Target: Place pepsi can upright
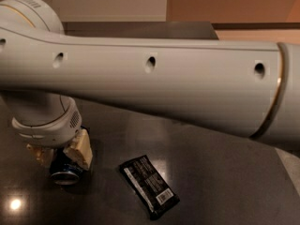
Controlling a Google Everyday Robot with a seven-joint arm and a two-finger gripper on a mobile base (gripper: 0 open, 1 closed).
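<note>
The pepsi can (pixel 66 175) is dark blue and lies on the dark table (pixel 220 182) at the lower left, its silver end facing the camera. My gripper (pixel 61 162) hangs from the white wrist straight over it. Its tan fingers (pixel 80 151) are on both sides of the can, but the gripper is not yet shut on the can. The wrist and fingers hide the upper part of the can. My large white arm (pixel 178 83) crosses the whole view above.
A flat black rectangular wrapper (pixel 149 185) lies on the table just to the right of the can. The table's far edge (pixel 140 25) runs along a wall at the back. A light glare spot (pixel 15 204) shows at the lower left.
</note>
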